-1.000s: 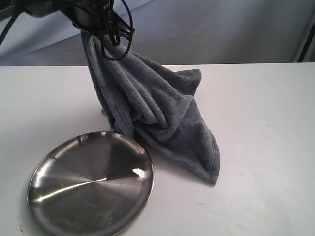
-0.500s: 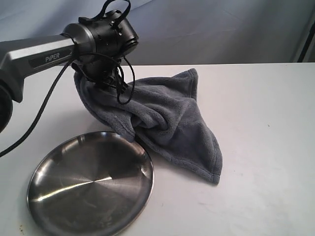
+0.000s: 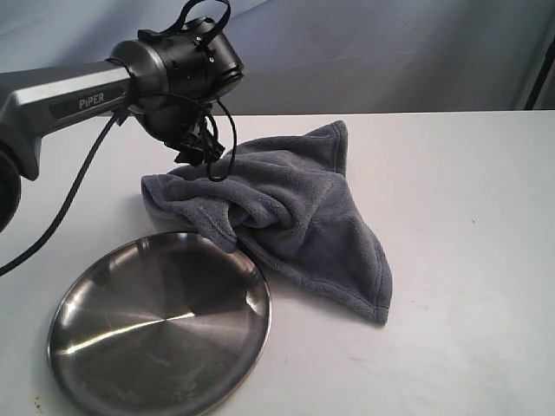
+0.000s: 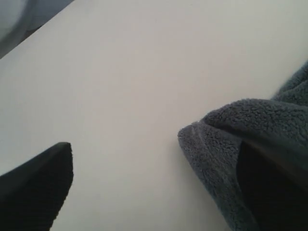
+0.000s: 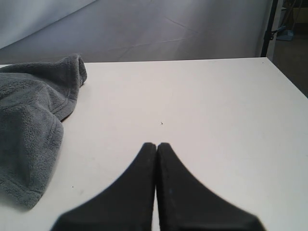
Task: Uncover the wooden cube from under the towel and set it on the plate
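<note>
towel point(image 3: 295, 217) grey-blue all over, plush nap, no print, hem the same colour. plate point(image 3: 160, 325) bare silver steel with brushed radial streaks, white glints and dark reflections. worktop point(image 3: 460, 260) plain white with a few tiny dark specks. backdrop point(image 3: 390, 52) dull blue-grey cloth, no pattern. left arm point(image 3: 178, 69) black at the wrist, link behind it silver-grey with a dark band carrying pale "piper" lettering point(image 3: 91, 101). cable point(image 3: 52, 230) black. left hand point(image 4: 156, 156) black. right hand point(image 5: 157, 145) matte black.

White table point(image 3: 468, 260), grey backdrop point(image 3: 390, 52)
</note>
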`<state>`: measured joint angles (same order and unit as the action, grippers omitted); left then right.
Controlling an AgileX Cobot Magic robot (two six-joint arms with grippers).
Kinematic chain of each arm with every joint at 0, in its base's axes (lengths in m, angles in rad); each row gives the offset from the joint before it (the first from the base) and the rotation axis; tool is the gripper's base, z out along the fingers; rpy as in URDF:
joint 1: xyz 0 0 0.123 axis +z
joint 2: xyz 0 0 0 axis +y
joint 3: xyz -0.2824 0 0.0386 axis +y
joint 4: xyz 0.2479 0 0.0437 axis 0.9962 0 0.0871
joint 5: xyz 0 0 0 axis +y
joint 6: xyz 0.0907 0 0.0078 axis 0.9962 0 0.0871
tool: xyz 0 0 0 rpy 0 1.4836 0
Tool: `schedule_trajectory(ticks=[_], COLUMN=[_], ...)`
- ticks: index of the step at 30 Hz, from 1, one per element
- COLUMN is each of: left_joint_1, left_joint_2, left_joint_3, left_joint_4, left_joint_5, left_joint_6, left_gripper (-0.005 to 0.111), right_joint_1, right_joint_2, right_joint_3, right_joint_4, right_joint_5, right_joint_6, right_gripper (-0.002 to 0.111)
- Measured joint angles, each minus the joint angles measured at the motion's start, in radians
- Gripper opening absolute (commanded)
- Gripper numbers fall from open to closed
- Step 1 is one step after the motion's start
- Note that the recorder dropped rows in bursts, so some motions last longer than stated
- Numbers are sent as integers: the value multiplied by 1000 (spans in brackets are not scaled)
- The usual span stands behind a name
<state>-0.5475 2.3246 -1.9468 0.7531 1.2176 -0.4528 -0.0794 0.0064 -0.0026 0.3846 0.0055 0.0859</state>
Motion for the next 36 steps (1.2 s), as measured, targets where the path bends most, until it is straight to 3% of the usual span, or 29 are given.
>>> schedule_trajectory(ticks=[5, 8, 15, 20, 27, 36], left_joint_1=[0, 0, 0, -17, -78, -231], left_joint_2=[-43, -95, -170, -171, -171, -171], left_joint_3=[0, 0, 0, 0, 0, 0], left_joint_4=[-2, -17, -225, -263, -264, -351], left_joint_5=[0, 0, 0, 0, 0, 0], left_joint_6=[-4, 7, 189, 235, 295, 406], left_gripper=[87, 79, 31, 0, 0, 0], right_joint_1=[0, 0, 0, 0, 0, 0], right_joint_2=[0, 0, 0, 0, 0, 0], right_joint_3=[0, 0, 0, 0, 0, 0], right_joint_4=[0, 0, 0, 0, 0, 0], right_joint_5=[0, 0, 0, 0, 0, 0], right_joint_6=[0, 0, 0, 0, 0, 0], right_gripper=[3, 3, 3, 3, 3, 3])
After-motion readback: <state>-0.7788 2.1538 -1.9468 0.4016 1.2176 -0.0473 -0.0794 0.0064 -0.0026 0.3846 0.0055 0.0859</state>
